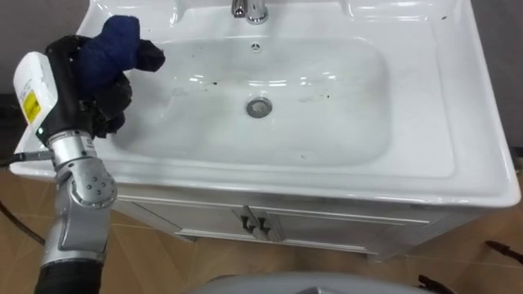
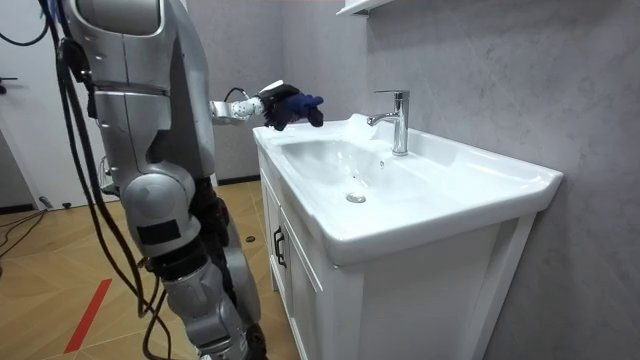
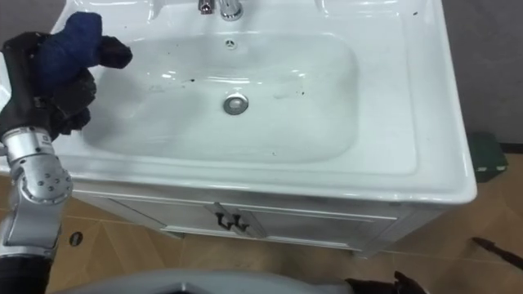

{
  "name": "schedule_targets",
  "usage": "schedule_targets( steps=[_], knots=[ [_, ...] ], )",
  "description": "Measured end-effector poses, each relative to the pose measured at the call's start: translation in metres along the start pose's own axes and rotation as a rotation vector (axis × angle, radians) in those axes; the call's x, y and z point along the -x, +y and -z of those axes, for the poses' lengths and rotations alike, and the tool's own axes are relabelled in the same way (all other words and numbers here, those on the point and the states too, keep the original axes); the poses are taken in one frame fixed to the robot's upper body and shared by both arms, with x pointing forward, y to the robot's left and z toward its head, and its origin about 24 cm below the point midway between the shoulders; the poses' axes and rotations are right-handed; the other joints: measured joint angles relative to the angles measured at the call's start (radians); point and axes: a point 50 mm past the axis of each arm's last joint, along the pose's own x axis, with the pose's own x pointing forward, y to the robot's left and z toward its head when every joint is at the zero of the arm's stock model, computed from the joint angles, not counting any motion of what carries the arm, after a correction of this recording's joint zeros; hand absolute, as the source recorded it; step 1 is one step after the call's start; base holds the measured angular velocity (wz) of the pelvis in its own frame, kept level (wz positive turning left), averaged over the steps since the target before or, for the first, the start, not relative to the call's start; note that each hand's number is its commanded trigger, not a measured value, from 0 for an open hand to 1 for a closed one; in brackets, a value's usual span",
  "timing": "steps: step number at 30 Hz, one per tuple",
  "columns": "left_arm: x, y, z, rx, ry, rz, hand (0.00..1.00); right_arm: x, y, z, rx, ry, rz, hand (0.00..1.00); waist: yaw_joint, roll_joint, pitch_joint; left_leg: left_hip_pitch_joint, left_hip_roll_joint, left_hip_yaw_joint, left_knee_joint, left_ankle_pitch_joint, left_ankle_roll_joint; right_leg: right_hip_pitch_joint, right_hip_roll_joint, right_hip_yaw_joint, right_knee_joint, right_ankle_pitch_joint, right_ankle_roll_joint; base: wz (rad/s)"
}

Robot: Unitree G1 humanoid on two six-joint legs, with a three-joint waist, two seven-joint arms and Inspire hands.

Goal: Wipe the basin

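Grey textured wall [image 2: 480, 70]; wood floor [image 2: 40, 270] w/ red tape strip [image 2: 88, 315]; white cabinet [image 2: 400, 300] w/ door handles [image 2: 278, 243].

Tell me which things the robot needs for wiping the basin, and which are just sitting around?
For the job:
- blue cloth, bunched in the left hand over the basin's left edge
- basin
- dark specks inside the basin

Just there:
- tap
- cabinet under the basin
- dark green object on the floor

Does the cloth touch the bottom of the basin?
No: the left hand holds the cloth up over the basin's rim, well above the bottom.
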Motion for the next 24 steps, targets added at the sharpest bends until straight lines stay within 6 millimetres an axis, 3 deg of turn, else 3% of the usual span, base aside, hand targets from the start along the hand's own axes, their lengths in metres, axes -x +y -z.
schedule_targets(
  steps=[4, 10, 15, 20, 24],
  knots=[
    [0.004, 0.011, 0.024, -0.068, 0.109, -0.031, 1.0, 0.001, -0.006, 0.006, 0.084, 0.043, 0.013, 0.0, 0.006, 0.001, -0.0008, 0.0, 0.0, -0.001, 0.002, 0.0, 0.0, 0.0, 0.001, 0.011, 0.0, 0.0, 0.0, -0.03],
    [0.004, 0.021, 0.036, -0.091, 0.171, -0.065, 1.0, 0.002, -0.011, 0.015, 0.145, 0.088, 0.036, 0.0, 0.028, -0.001, -0.0008, 0.0, -0.001, -0.001, 0.004, 0.0, 0.0, 0.0, 0.001, 0.011, 0.001, 0.0, 0.0, 0.01],
    [0.011, 0.022, 0.044, -0.116, 0.21, -0.055, 1.0, 0.003, -0.017, 0.016, 0.167, 0.101, 0.057, 0.0, 0.033, -0.003, 0.0032, 0.0, -0.001, -0.002, 0.003, 0.0, 0.0, 0.0, 0.001, 0.012, 0.001, 0.0, 0.0, 0.0],
    [0.026, 0.017, 0.066, -0.167, 0.305, 0.0, 1.0, 0.003, -0.021, 0.015, 0.17, 0.106, 0.073, 0.0, 0.033, 0.0, 0.003, 0.002, -0.001, -0.002, 0.002, 0.0, 0.0, -0.001, 0.001, 0.021, -0.001, 0.0, 0.0, -0.04],
    [0.027, 0.017, 0.066, -0.17, 0.305, -0.003, 1.0, 0.004, -0.024, 0.017, 0.173, 0.124, 0.084, 0.0, 0.034, -0.002, 0.0019, 0.002, -0.003, -0.003, 0.001, 0.0, 0.0, -0.001, 0.001, 0.022, -0.001, 0.0, 0.0, 0.0]
  ],
)
